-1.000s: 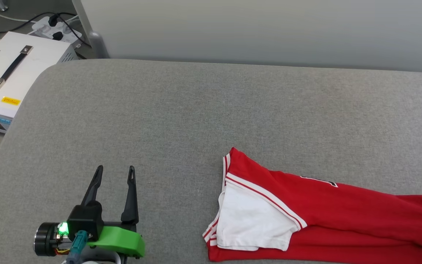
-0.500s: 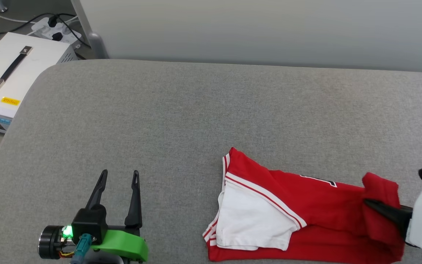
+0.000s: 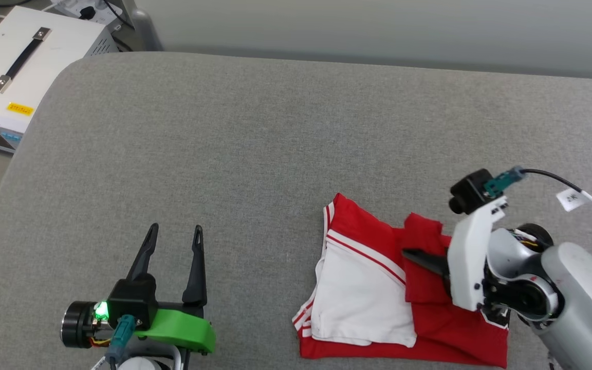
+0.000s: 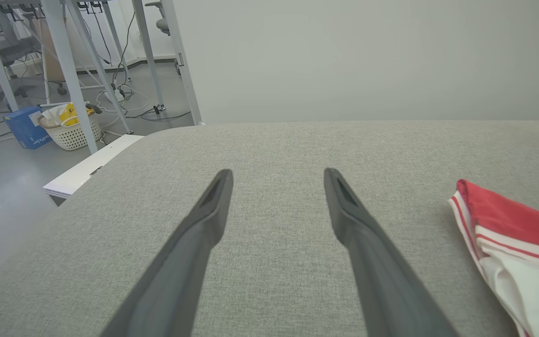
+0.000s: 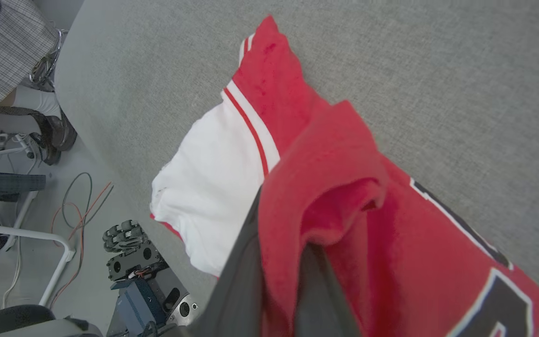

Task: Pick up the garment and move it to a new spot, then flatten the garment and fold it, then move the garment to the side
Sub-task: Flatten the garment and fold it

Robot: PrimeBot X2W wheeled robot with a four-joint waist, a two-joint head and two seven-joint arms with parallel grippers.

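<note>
okay, your right gripper (image 3: 414,255) was clamped tight on a fold of the red jersey t-shirt with white sleeves (image 3: 429,334). a flap of red cloth was pinched between its long dark fingers (image 5: 239,285) and draped up over them. that lifted flap sat doubled back over the shirt's middle. the rest of the garment lay on the grey woven fabric surface (image 3: 255,154), toward your right side and close to the near edge. one white sleeve (image 3: 360,303) with red-and-white striped trim was spread on top at the shirt's left end. from the right wrist you could catch part of the black, white-edged print (image 5: 498,299) on the red panel beside the fingers. over on the other side, your left gripper (image 3: 176,228) was wide open, fingers spread with nothing between them. it was held over bare grey fabric, well apart from the shirt. from its wrist camera the sleeve end of the garment sat off to the right of the fingers. past the surface's far left corner stood a white metal box with a black handle (image 3: 29,56), and a pale wall (image 3: 378,25) ran along the far side.
</note>
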